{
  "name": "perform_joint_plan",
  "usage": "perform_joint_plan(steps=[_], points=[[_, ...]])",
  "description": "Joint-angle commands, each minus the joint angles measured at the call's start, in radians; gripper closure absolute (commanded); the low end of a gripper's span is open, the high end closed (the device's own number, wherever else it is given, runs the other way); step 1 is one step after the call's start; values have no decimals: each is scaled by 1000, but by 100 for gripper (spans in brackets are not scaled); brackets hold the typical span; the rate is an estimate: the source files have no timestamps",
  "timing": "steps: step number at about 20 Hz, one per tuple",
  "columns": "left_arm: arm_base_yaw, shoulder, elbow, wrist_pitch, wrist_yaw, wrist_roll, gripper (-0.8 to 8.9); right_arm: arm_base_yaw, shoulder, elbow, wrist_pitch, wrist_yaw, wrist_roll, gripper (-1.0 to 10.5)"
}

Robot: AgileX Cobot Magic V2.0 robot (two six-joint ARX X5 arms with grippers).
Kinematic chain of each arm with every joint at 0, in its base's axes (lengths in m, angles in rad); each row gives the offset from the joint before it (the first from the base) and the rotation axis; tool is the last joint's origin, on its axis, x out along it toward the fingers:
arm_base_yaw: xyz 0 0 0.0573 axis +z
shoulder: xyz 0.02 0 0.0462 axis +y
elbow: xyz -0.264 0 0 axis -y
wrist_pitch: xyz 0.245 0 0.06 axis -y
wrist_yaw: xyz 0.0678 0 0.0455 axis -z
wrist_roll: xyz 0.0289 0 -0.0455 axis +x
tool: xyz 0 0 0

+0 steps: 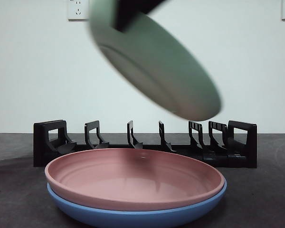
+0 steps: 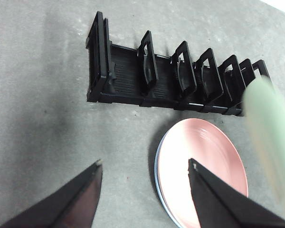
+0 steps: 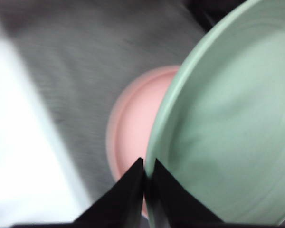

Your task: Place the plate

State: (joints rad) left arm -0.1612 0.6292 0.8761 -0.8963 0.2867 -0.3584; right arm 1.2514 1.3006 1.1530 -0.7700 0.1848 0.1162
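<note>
My right gripper point(image 3: 147, 173) is shut on the rim of a pale green plate point(image 3: 228, 123). It holds the plate point(image 1: 156, 61) tilted in the air above the stack and in front of the rack; the plate is blurred by motion. The green plate also shows in the left wrist view point(image 2: 273, 133). The right gripper point(image 1: 133, 9) comes in from the top in the front view. A black slotted plate rack point(image 1: 147, 142) stands behind the stack, all its slots bare. My left gripper point(image 2: 145, 173) is open and empty, high above the table to the side of the rack point(image 2: 175, 80).
A pink plate point(image 1: 133, 178) lies stacked on a blue plate point(image 1: 133, 216) at the table's front; the pink plate also shows in the wrist views point(image 2: 199, 166) point(image 3: 133, 128). The dark grey table point(image 2: 47, 133) lies around them. A white wall with sockets point(image 1: 78, 9) is behind.
</note>
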Motion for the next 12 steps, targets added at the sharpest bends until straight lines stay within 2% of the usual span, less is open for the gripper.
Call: perform_joint_plan(steps=[1,4,12], points=[[-1,4,19,6,-3,10,534,45,65,14,18,9,9,938],[-1,4,19,6,-3,10,534,69,143,14,-2,6,42,938],[-1,4,19,6,-11,31,534,69,318,14,18,7,40,938]])
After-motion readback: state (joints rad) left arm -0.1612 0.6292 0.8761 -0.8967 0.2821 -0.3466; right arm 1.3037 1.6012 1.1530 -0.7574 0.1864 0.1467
